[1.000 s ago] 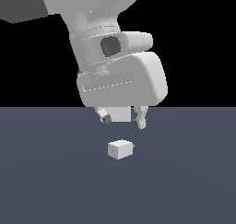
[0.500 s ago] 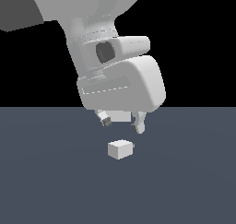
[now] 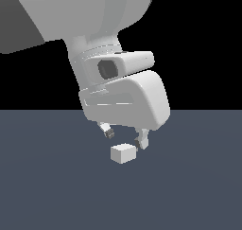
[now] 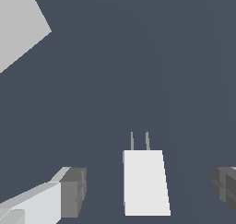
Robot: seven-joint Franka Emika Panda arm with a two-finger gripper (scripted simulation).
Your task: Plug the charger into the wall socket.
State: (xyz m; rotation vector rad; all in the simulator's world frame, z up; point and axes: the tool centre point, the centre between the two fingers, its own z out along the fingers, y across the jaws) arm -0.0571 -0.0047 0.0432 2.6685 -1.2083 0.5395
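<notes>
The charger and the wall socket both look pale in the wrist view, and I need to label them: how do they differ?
The charger is a small off-white box, seen whole; the wall socket is a flat grey slab, cut off by the picture's edge. The charger has two thin prongs sticking out of one end; the socket's visible face shows none. The charger lies between the open fingers of the gripper; the socket sits well apart from them. Both are plain, pale and hard-edged.

Charger (image 3: 124,153) lies on floor (image 3: 52,186), directly beneath gripper (image 3: 125,137). One fingertip hangs on each side of it, neither touching. Wall socket (image 4: 18,22) stands well apart, on the prongs' (image 4: 139,141) side.
</notes>
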